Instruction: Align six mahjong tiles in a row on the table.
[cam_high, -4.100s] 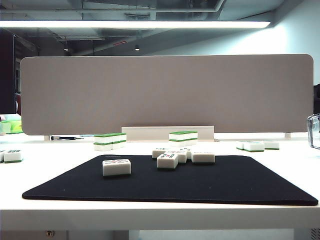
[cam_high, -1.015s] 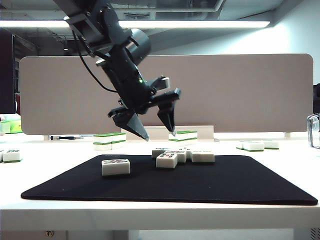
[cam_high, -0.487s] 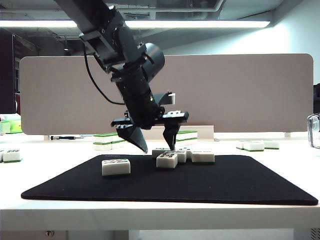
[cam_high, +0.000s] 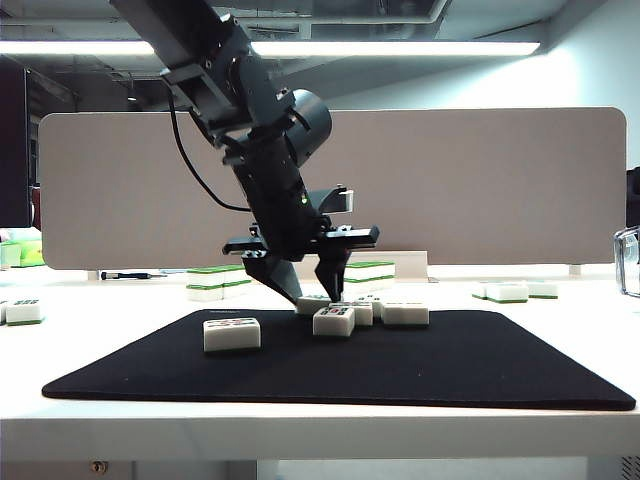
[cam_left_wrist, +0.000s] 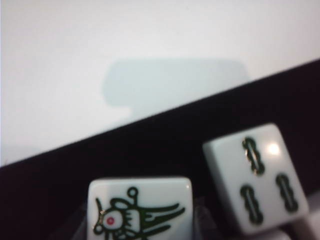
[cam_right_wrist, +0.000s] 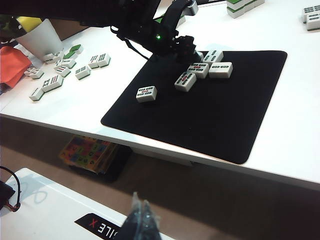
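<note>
Exterior view: the left gripper (cam_high: 313, 292) reaches down over the far edge of the black mat (cam_high: 470, 365) on the white table (cam_high: 300, 430), its two fingers standing either side of a mahjong tile (cam_high: 312, 303) at the left end of a small cluster (cam_high: 375, 312). The fingers are partly closed around that tile, though a firm grip cannot be confirmed. One lone tile (cam_high: 232, 333) lies apart to the left on the mat. Left wrist view shows a bird-marked tile (cam_left_wrist: 140, 210) beside a tile with three green bars (cam_left_wrist: 257, 180). Right wrist view places the right gripper (cam_right_wrist: 139, 222) raised, well off the near table edge, its fingers together.
</note>
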